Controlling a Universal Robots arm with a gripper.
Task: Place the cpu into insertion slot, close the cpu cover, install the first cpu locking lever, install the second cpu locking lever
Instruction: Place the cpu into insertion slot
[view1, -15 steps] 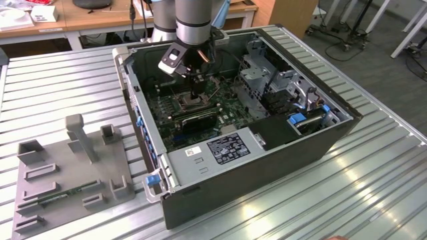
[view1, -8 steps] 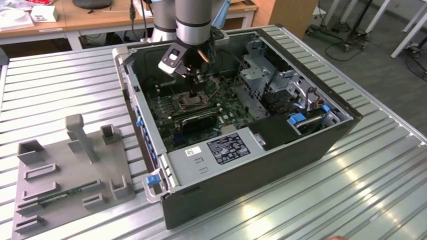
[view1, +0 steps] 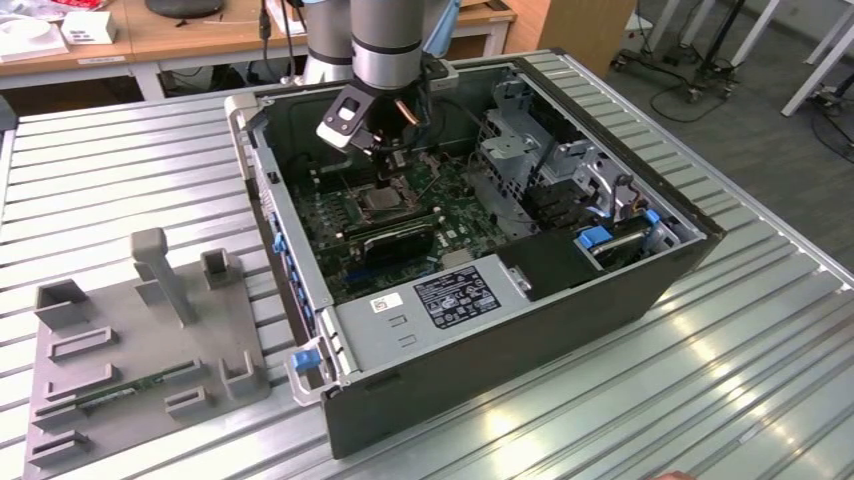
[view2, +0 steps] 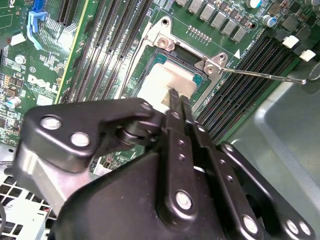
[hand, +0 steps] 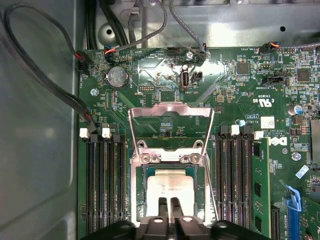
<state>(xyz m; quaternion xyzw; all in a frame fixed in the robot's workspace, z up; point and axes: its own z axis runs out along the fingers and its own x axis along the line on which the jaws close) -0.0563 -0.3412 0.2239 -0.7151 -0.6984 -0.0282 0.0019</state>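
Observation:
The cpu (hand: 170, 186), a flat silvery-tan square, lies in the insertion slot (hand: 136, 195) on the green motherboard (hand: 240, 90). It shows in both wrist views (view2: 162, 80). The cpu cover (hand: 170, 109), a silvery frame with a large window, stands swung open just beyond the slot. A thin wire locking lever (view2: 265, 75) sticks out sideways from the slot's corner, unlatched. My gripper (hand: 169, 202) hangs right over the cpu, its black fingers (view2: 172, 107) nearly shut with nothing between them. In the exterior view the gripper (view1: 390, 160) reaches into the open computer case just above the slot (view1: 380, 207).
Black memory slots (hand: 102, 190) flank the socket on both sides. Cables (hand: 45, 85) loop along the case wall near the board's edge. A drive cage (view1: 534, 170) stands at the exterior view's right inside the case. A grey fixture plate (view1: 147, 340) lies on the metal table at the left.

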